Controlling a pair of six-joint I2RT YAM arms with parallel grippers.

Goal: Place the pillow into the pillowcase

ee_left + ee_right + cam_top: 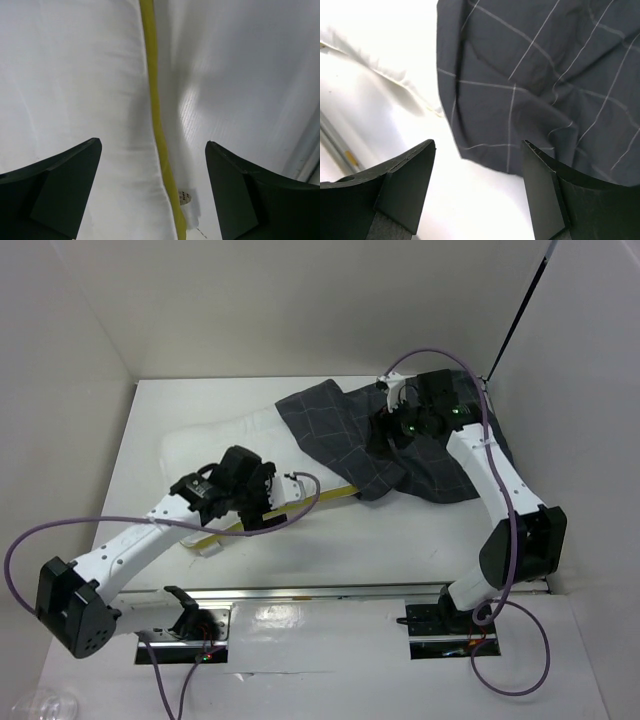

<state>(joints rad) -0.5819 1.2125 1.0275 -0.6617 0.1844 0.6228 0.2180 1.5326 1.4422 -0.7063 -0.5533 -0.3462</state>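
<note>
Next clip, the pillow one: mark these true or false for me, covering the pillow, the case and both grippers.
1. The left gripper hangs over the pillow's yellow band. True.
2. The left gripper is shut on that band. False: it is open and holds nothing.
3. The right gripper is open over the pillowcase. True.
4. The pillow is wholly inside the pillowcase. False: only its right end is covered, and the rest lies bare.
</note>
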